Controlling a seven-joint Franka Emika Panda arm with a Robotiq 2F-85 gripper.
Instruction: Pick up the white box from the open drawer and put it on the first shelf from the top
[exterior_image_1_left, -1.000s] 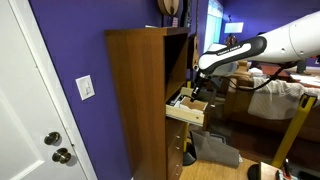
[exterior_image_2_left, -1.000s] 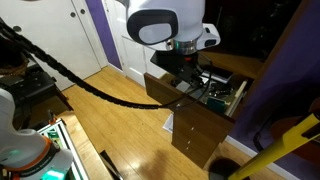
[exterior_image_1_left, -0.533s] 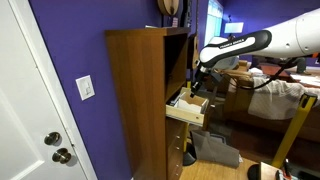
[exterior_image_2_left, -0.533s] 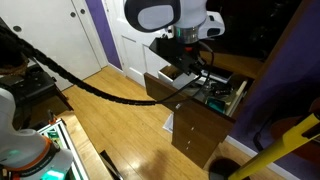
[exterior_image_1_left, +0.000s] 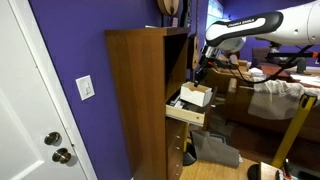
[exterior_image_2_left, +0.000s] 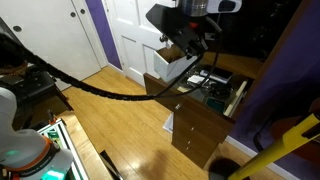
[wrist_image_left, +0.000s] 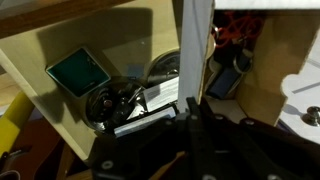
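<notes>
My gripper (wrist_image_left: 197, 112) is shut on the white box (wrist_image_left: 197, 45), which shows edge-on in the wrist view. In both exterior views the white box (exterior_image_1_left: 197, 95) (exterior_image_2_left: 177, 66) hangs from the gripper (exterior_image_1_left: 205, 72) (exterior_image_2_left: 192, 45), lifted above the open drawer (exterior_image_1_left: 186, 113) (exterior_image_2_left: 232, 100). The drawer (wrist_image_left: 30, 60) lies below with pale wood sides. The first shelf from the top (exterior_image_1_left: 179, 48) is a dark compartment of the tall brown cabinet, above and beside the box.
The drawer holds a greenish flat item (wrist_image_left: 80, 72), black round parts (wrist_image_left: 112, 102) and papers. Lower brown drawer fronts (exterior_image_2_left: 195, 130) sit beneath. A white door (exterior_image_1_left: 30, 110) stands by the cabinet. A couch and a yellow pole (exterior_image_1_left: 292, 130) are nearby.
The gripper has risen out of the drawer with the white box in it, lifting it well above the drawer.
</notes>
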